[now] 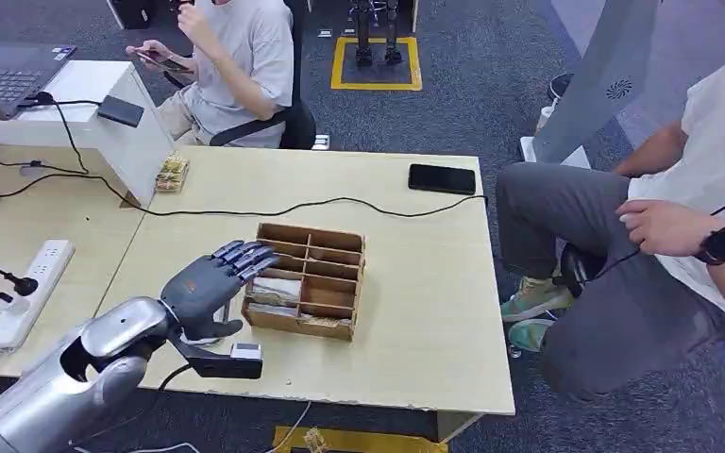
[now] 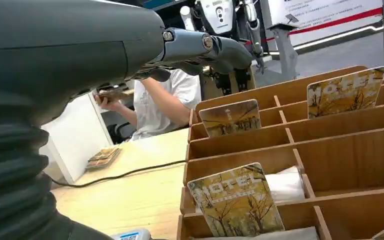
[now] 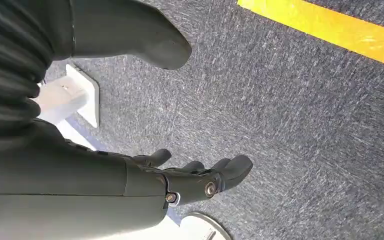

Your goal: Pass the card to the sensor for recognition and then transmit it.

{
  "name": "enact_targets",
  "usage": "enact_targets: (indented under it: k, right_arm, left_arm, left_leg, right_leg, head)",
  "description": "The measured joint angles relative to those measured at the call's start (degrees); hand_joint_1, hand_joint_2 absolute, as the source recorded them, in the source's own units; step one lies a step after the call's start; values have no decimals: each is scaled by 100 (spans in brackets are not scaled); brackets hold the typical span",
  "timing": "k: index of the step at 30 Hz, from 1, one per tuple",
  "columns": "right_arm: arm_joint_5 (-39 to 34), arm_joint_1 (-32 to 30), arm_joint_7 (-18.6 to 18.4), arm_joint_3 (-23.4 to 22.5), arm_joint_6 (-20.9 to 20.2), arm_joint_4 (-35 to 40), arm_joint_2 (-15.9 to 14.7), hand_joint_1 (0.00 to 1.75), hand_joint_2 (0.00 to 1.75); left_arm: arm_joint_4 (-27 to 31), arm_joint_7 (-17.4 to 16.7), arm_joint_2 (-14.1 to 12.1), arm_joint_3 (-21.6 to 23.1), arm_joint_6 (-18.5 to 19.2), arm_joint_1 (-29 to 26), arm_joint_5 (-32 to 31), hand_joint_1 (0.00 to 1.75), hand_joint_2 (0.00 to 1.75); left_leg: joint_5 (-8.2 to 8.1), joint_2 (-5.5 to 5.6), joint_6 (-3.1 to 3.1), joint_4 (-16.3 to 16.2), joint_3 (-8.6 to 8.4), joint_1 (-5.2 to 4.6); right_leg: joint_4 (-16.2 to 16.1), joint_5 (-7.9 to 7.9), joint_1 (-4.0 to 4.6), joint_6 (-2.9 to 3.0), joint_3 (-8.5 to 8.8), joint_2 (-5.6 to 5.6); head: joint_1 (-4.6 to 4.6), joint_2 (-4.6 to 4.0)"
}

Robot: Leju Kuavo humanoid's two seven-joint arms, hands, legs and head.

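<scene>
We see a pale wooden surface (image 1: 415, 311) on blue-grey carpet (image 1: 491, 85). At its far left stand a white riser (image 1: 104, 123) with a laptop (image 1: 9, 75), and nearer, a white power strip (image 1: 28, 288). A black cable (image 1: 340, 203) runs across to the right, past a dark phone (image 1: 442, 178) at the far edge. One person (image 1: 236, 66) sits beyond the surface, another (image 1: 670, 236) at the right.

Our left hand (image 1: 210, 288) hovers just left of the wooden divided box (image 1: 307, 280), fingers spread apart and holding nothing, their tips over the box's near-left rim. Under the hand sits the small sensor (image 1: 231, 359).

In the left wrist view a hotel card (image 2: 236, 205) stands tilted in a near compartment, with two more cards (image 2: 231, 118) upright in farther ones and white paper (image 2: 285, 185) beside the first.

Our right hand (image 3: 190, 182) hangs over the carpet, fingers loosely curled and holding nothing.
</scene>
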State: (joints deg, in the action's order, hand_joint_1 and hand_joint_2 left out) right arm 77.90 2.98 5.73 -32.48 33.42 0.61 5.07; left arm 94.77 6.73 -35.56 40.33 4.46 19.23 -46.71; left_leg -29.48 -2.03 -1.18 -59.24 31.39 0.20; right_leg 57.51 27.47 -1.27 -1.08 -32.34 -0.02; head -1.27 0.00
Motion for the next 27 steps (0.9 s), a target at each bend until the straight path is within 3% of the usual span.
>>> enact_targets:
  k: [27]
  right_arm:
    - [2,8,81,120,4,0,0,0,175]
  left_arm:
    - [-195,-177,-29,214,-11,93,-24,0,175]
  left_leg:
    - [0,0,0,0,0,0]
  right_leg:
    - [0,0,0,0,0,0]
  head:
    - [2,0]
